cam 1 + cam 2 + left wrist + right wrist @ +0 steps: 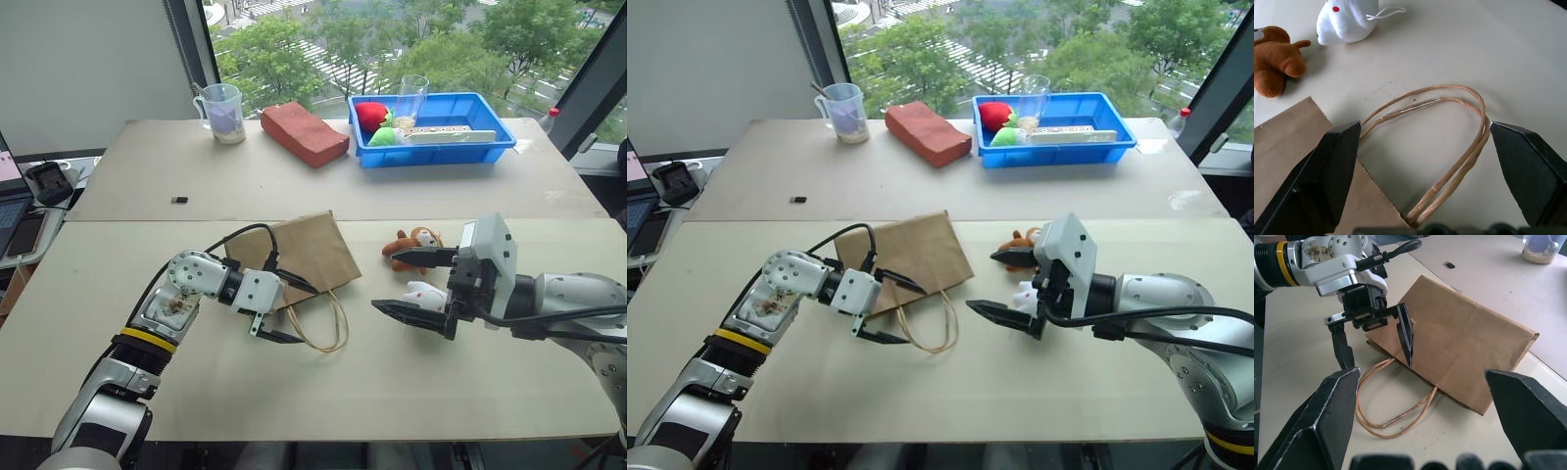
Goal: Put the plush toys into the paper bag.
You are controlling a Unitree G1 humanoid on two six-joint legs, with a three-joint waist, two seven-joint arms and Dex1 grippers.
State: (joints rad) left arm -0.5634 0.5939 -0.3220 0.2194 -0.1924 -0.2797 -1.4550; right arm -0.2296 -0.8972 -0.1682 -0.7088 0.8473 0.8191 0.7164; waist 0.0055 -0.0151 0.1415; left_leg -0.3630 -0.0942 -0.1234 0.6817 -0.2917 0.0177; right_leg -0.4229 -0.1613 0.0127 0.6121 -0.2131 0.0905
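**Both claws released near the flat paper bag**

We see a wide light desk (411,392) that carries all the things. Behind it stands a second desk (470,186) with a blue tray (490,147), a reddish-brown block (304,132) and a clear measuring cup (223,113). In the tray lie a red soft item (371,115) and a green one (385,136), and a clear glass (412,96) stands there too.

The paper bag (313,250) lies flat on the near desk, between the two arms. Its mouth faces the near edge of the desk, and its cord handles (328,328) lie in a loop on the surface in front of it.

Our left claw (282,308) is released, with the fingers spread wide. It stands at the mouth of the bag, just above the handles; one finger is over the paper edge and the other is over the bare desk beside the loop. It holds nothing.

Our right claw (416,284) is also released and wide, and it holds nothing. It hangs over the two toys and points toward the bag.

The orange-brown monkey (411,243) lies on the desk to the right of the bag, near it but apart. The white plush toy (423,294) lies just beside the monkey, closer to the near edge, partly hidden behind the right claw. We see that both toys are outside the bag.
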